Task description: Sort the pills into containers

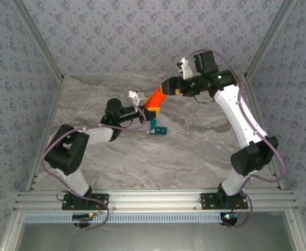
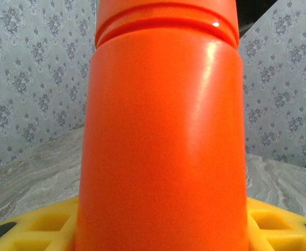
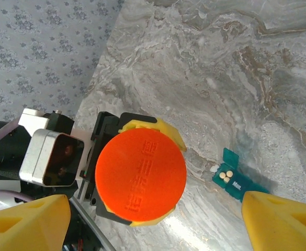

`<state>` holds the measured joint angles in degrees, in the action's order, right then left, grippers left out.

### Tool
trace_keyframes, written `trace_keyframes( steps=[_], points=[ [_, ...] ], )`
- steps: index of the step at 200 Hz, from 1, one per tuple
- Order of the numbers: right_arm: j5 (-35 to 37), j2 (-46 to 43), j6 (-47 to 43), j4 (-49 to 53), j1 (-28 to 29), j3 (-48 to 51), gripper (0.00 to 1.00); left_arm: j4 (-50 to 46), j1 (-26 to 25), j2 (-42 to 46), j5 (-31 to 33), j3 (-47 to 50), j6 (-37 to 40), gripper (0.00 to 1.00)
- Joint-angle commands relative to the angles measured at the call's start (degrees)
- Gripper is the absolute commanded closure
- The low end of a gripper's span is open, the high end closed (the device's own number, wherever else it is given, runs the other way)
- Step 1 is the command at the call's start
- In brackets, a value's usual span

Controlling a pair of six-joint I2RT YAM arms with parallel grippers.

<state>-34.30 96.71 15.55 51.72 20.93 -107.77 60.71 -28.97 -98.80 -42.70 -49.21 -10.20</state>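
My left pincer (image 1: 148, 109) is clamped on the orange bottle (image 1: 157, 98), holding it above the tabletop (image 1: 194, 151) with its capped end tipped away from my left arm and toward my right one. From my left wrist I see my yellow pads (image 2: 32, 227) pressing the bottle's lower body on both sides, with the ridge of its neck above them. My right pincer (image 1: 169, 86) sits at the bottle's capped end with its fingers spread wide apart. From my right wrist the round orange cap (image 3: 140, 175) lies between and beyond my two yellow fingertips, and I cannot tell whether either one touches it. The cap carries raised lettering and sits shut on the bottle. The teal pill box (image 3: 236, 180) lies flat on the tabletop on the side of the bottle toward my bases, near the bottle but apart from it, and neither pincer touches it. The end compartment nearest the bottle has its lid flipped up, and three small pale round pills (image 3: 226, 176) lie inside. The next lid along reads "Mon", and the far end of the box runs behind one of my right fingertips
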Motion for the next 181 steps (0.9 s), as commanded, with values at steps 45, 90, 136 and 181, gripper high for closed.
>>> trace_keyframes(
  steps=[45,90,136,181],
  points=[
    [-5.2,2.1,1.6,-1.0,0.4,-1.9,0.17,3.3,0.2,-0.6,-2.5,-2.3,-1.3,1.00],
    [-5.3,2.9,2.1,-1.3,0.9,-1.9,0.20,3.0,0.2,-0.9,-2.8,-2.5,-1.2,1.00],
    [-6.1,3.4,2.9,-2.1,1.1,-2.0,0.28,2.6,0.2,-1.1,-3.0,-2.5,-1.2,1.00],
    [-7.1,4.2,3.3,-2.1,1.3,-2.2,0.30,2.5,0.2,-1.1,-3.2,-2.5,-1.1,1.00]
  ],
)
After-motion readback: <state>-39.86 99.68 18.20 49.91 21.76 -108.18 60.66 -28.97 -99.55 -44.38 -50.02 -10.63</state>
